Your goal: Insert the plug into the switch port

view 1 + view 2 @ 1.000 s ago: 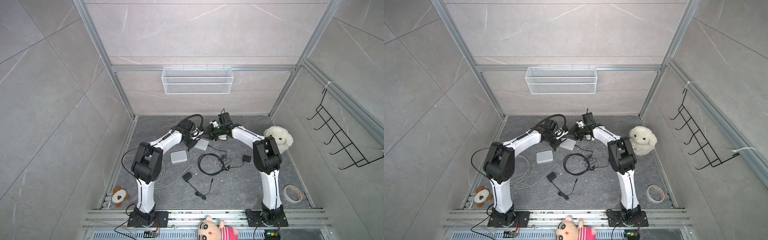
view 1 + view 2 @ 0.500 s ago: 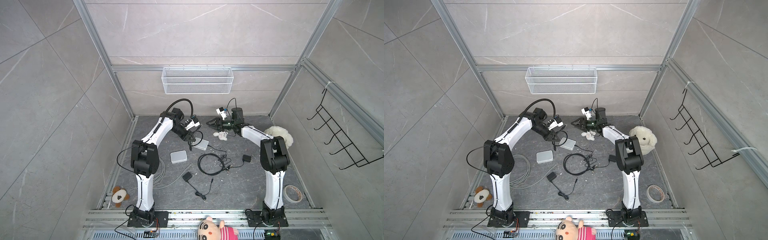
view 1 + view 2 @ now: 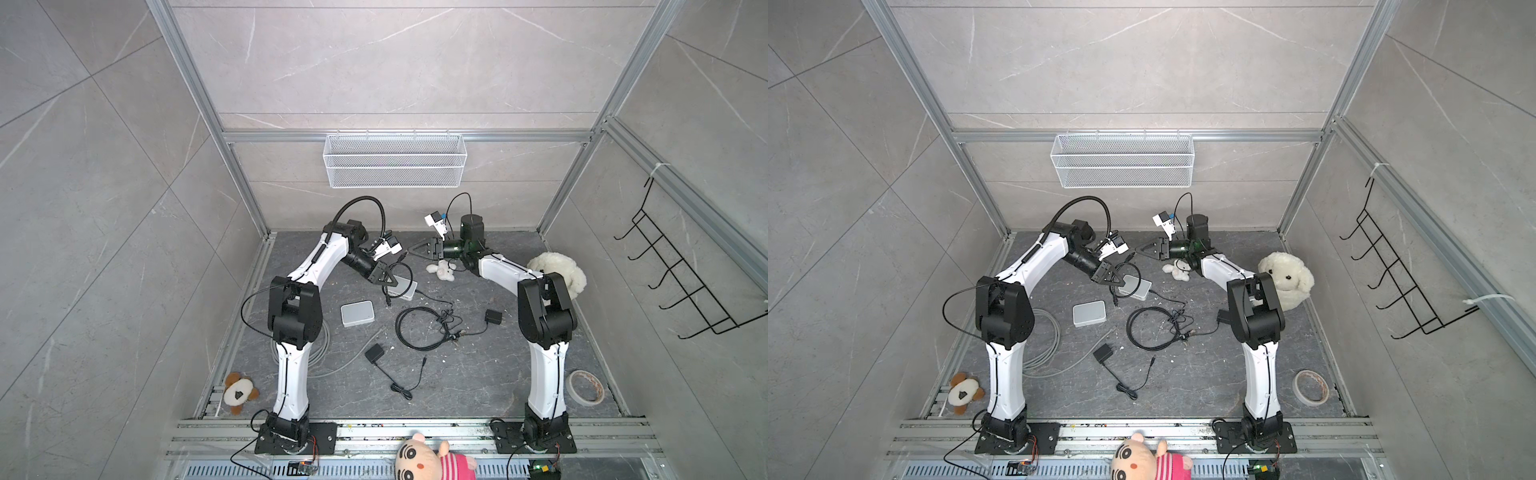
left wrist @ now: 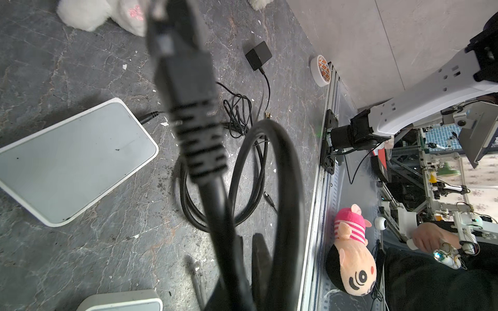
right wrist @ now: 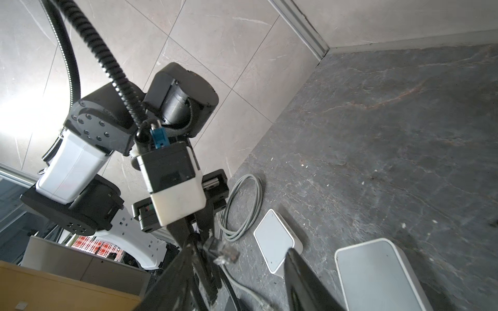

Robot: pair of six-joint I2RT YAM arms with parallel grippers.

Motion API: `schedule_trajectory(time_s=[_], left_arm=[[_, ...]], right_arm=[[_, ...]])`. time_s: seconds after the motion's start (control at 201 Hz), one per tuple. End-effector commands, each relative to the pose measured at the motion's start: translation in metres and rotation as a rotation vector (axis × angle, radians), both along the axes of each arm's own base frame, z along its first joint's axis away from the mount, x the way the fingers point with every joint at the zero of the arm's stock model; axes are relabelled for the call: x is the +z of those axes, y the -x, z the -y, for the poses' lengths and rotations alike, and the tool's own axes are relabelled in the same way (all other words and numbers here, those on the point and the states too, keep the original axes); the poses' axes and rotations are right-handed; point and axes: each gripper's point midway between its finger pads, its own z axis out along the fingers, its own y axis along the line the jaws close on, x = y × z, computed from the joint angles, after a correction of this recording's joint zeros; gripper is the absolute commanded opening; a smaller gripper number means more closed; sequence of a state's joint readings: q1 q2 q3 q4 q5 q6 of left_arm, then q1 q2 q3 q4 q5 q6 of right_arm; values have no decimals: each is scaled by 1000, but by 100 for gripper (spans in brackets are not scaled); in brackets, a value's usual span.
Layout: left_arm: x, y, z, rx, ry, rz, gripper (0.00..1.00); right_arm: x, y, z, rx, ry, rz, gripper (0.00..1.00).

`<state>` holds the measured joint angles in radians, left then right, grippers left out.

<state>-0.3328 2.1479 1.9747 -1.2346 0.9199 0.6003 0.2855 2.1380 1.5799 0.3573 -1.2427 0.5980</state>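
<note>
My left gripper [image 3: 390, 282] [image 4: 242, 258] is shut on a black network cable some way behind its plug [image 4: 172, 40], which stands up free toward the right gripper. It hangs above a flat white-grey switch [image 3: 406, 287] [image 4: 70, 161] on the dark floor; a thin power lead enters that switch's side. In the right wrist view the clear-tipped plug [image 5: 225, 251] shows in front of the left fingers. My right gripper [image 3: 415, 249] [image 5: 237, 269] stands open and empty, off to the right of the left one and level with it. The switch's ports are not visible.
A second switch [image 3: 357, 313] lies nearer the front. A black cable coil [image 3: 422, 328], two black power adapters [image 3: 493, 316] [image 3: 375, 354], a grey cable coil [image 5: 242, 207], plush toys [image 3: 441, 268] [image 3: 559, 272] and a tape roll [image 3: 586, 387] lie around.
Both grippers have lifted away from the switch where they met a second ago. The left one rose with the cable; the right one drew back toward the rear wall and opened.
</note>
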Motion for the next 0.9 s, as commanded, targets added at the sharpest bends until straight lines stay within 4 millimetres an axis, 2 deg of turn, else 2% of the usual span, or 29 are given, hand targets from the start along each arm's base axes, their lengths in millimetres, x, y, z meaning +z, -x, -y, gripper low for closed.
schedule_trajectory(time_s=[0.0, 0.234, 0.523, 0.717, 0.841, 0.896], left_arm=[[15, 0, 4, 2, 51, -9, 7], [12, -2, 5, 6, 44, -19, 7], [8, -3, 6, 15, 34, -18, 6], [5, -4, 6, 25, 24, -17, 6], [-3, -13, 2, 70, -16, 10, 17], [-6, -18, -1, 101, -32, 23, 27]], right_arm=[[-2, 5, -11, 52, -17, 15, 54], [0, 5, -19, 42, -24, -12, 46], [-1, 4, -21, 7, -21, -57, 23], [-6, 9, -18, -2, -7, -95, 15], [-14, 13, -14, -50, 32, -165, 12], [-21, 16, -11, -76, 61, -208, 12]])
